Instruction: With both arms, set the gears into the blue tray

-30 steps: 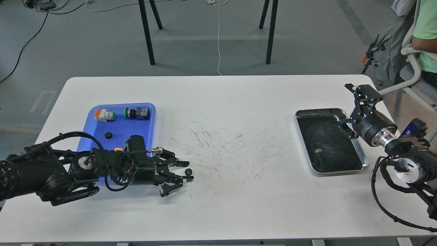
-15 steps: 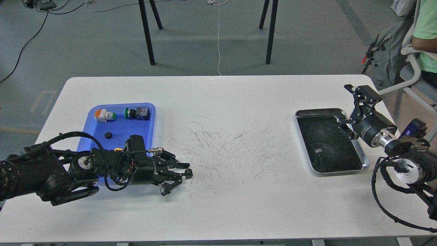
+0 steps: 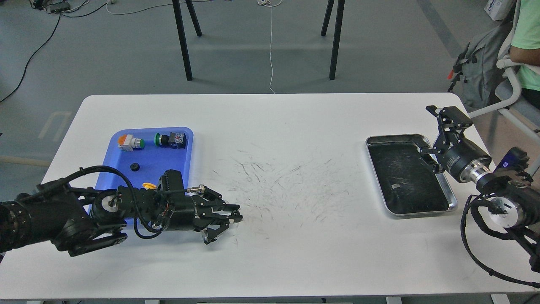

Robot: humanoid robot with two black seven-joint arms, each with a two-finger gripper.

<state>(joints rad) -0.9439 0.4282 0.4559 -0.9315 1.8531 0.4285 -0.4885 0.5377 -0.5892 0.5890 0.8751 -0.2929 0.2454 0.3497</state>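
The blue tray (image 3: 185,147) lies at the table's left. One small black gear (image 3: 135,166) rests inside it. My left gripper (image 3: 237,213) lies low over the table just right of the tray's near corner, its fingers drawn together where a second gear lay; that gear is now hidden between the tips. At the far right my right gripper (image 3: 432,131) stands open and holds nothing, above the right rim of a silver tray (image 3: 379,140).
In the blue tray are an orange-capped switch (image 3: 130,142), a green-capped switch (image 3: 171,139) and a yellow cap (image 3: 147,185) beside my left arm. The silver tray holds one small pale piece (image 3: 393,185). A seated person and chair (image 3: 512,71) are beyond the table's right end.
The left gripper's fingers closed around the gear that lay on the table between them, and the hand shifted slightly right. The right arm barely moved.
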